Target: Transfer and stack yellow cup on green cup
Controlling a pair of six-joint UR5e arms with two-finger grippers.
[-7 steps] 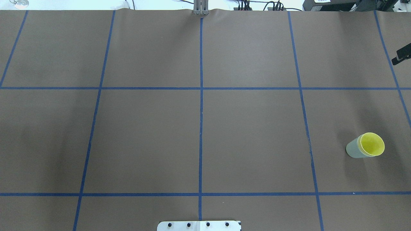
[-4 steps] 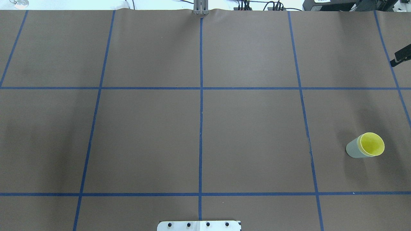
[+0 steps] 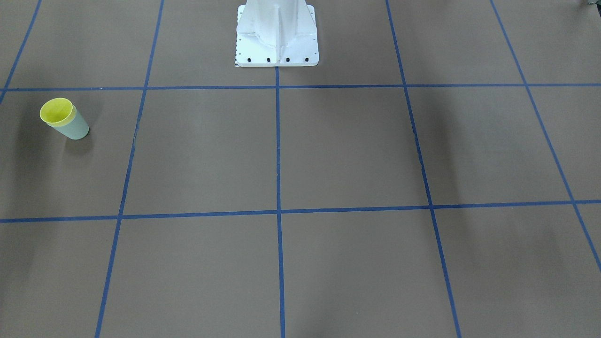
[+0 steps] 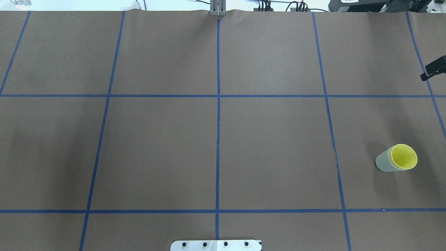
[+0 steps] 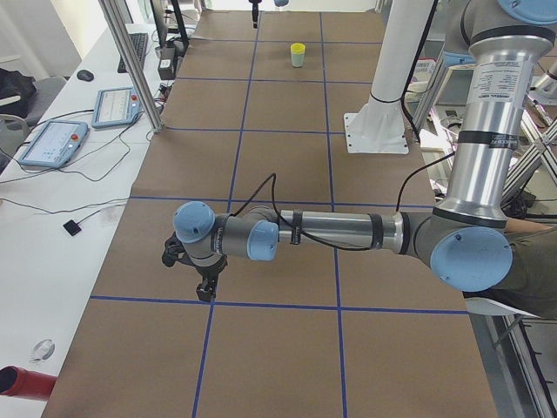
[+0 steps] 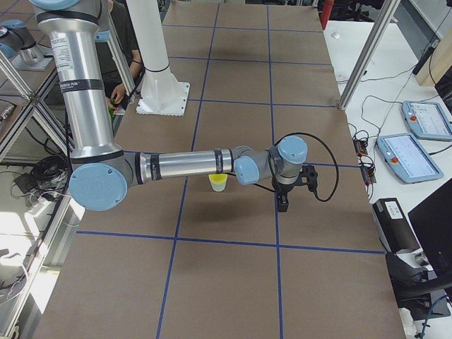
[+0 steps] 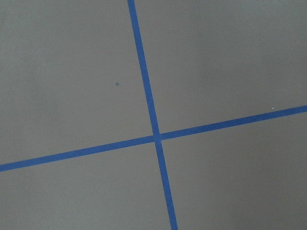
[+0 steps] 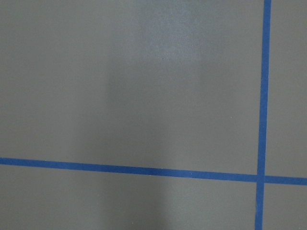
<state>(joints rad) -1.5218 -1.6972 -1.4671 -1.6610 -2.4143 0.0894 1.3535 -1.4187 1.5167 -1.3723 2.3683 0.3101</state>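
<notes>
The yellow cup point(image 4: 404, 156) sits nested inside the green cup point(image 4: 383, 163), upright on the brown table at the right side of the overhead view. The pair also shows in the front view, with the yellow cup point(image 3: 56, 111) at the far left and the green cup point(image 3: 75, 129) below it. No gripper touches them. My right gripper point(image 6: 282, 205) hangs over the table to the right of the cups in the exterior right view. Only a black edge of it point(image 4: 433, 68) shows overhead. My left gripper point(image 5: 205, 292) hovers high over a tape line, far from the cups. Both grippers are open.
Blue tape lines point(image 4: 217, 104) divide the brown table cover. The white robot pedestal point(image 3: 277, 33) stands at mid table on the robot's side. Tablets point(image 5: 52, 144) and cables lie on the white bench beyond the far edge, next to frame posts point(image 6: 367, 56).
The black edge of my right gripper at the overhead view's right border has shifted slightly inward and toward the robot. The stacked cups have not moved.
</notes>
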